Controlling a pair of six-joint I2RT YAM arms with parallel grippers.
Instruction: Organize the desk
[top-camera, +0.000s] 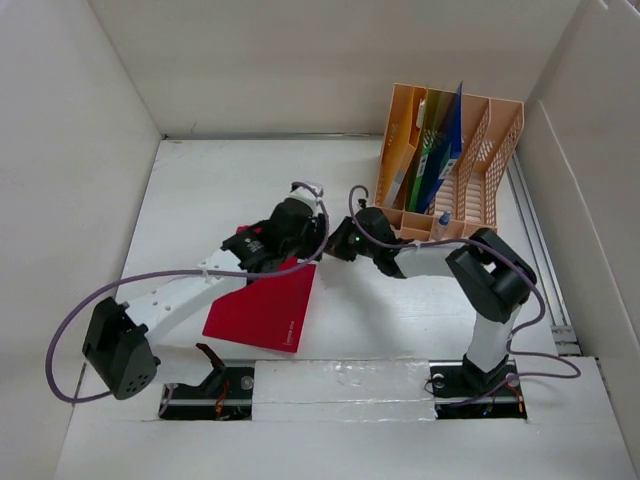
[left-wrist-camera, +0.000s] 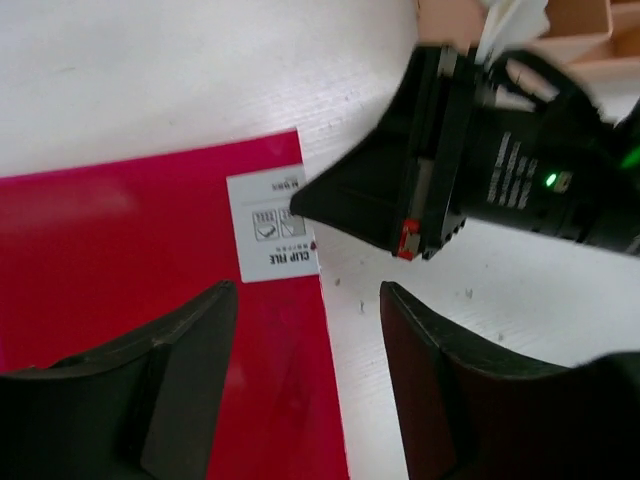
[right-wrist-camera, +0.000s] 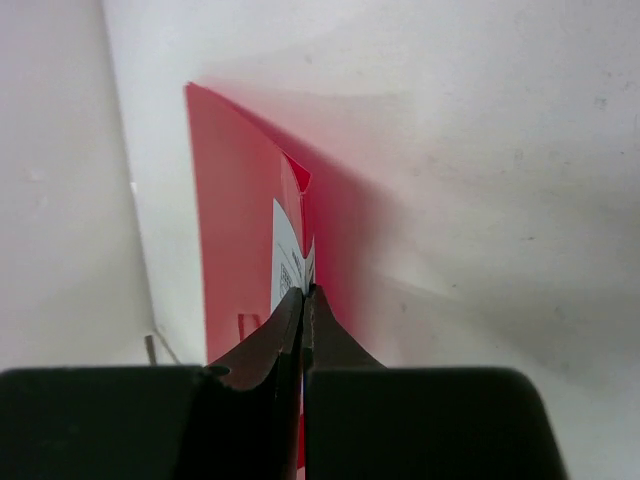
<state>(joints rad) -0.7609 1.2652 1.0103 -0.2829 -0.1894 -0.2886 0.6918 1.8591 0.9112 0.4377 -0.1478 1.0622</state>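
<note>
Over the edge of the flat red plastic folder (left-wrist-camera: 120, 240) — left gripper (left-wrist-camera: 310, 335): I see its two black fingers standing well apart with nothing held between them. One finger hangs above the red sheet, the other above the bare white surface just beside the folder. Neither tip touches down.

Right gripper (right-wrist-camera: 305, 292): its black fingers are pressed together and clamped on the folder's edge, right at the label. From its own wrist camera, the thin red sheet and the label run straight into the closed tips.

Label (left-wrist-camera: 272, 225): a white rectangular paper sticker on the folder's corner, printed "CLIP FILE". The right gripper's tip meets its outer edge.

Folder: from above it lies between the two arms, with its far side tucked under the left arm's wrist. I cannot tell whether the pinched corner is raised off the surface.

Desk (top-camera: 200, 190): a large flat matte white tabletop. It lies directly under the folder, spreads out on every side of it, and is edged by plain white wall panels.

Rack (top-camera: 480, 160): a peach-coloured slotted plastic file rack, standing beyond the folder toward the far right — well apart from it.

Rack contents (top-camera: 430, 150): upright orange, green and blue files in the slots on the side nearer the folder.
</note>
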